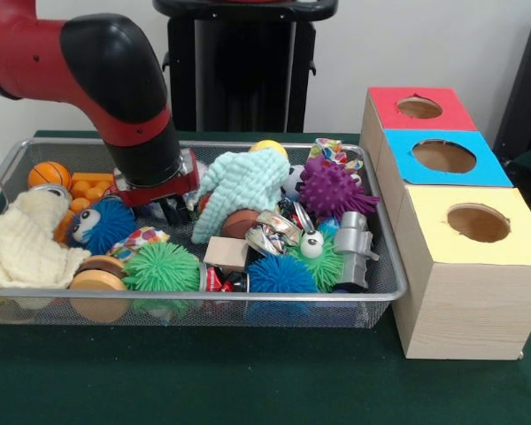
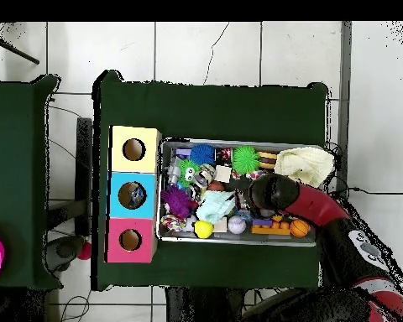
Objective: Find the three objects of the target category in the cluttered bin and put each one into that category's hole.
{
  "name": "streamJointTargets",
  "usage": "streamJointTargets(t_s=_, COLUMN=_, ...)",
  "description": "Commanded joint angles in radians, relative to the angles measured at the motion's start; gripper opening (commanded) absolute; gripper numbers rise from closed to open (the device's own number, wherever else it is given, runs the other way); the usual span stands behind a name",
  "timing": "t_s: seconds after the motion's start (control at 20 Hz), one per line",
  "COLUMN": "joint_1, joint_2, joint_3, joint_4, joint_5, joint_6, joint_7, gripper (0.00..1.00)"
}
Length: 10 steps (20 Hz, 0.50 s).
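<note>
The claw (image 1: 172,209) is lowered into the toy-filled wire bin (image 1: 385,266) on the green bench (image 1: 248,381), between a blue fuzzy ball (image 1: 102,223) and a pale teal cloth (image 1: 242,181), its state not discernible, while the red (image 1: 420,107), blue (image 1: 444,156) and yellow (image 1: 478,223) hole boxes are set beside the bin.

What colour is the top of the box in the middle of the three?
Blue: the middle box has a blue top around its round hole, clearest in the front view.

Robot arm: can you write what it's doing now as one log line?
gripper: down in bin, fingers hidden | holding: unclear | boxes: three, holes open
</note>
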Motion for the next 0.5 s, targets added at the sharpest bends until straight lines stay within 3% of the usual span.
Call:
streamJointTargets(t_s=0.05, joint_1=0.019, joint_2=0.052, joint_3=0.062, joint_4=0.110, joint_5=0.010, joint_6=0.118, joint_7=0.048, gripper=0.00)
streamJointTargets(t_s=0.5, joint_1=0.062, joint_2=-0.018, joint_3=0.035, joint_4=0.087, joint_5=0.033, joint_6=0.178, joint_7=0.090, gripper=0.00)
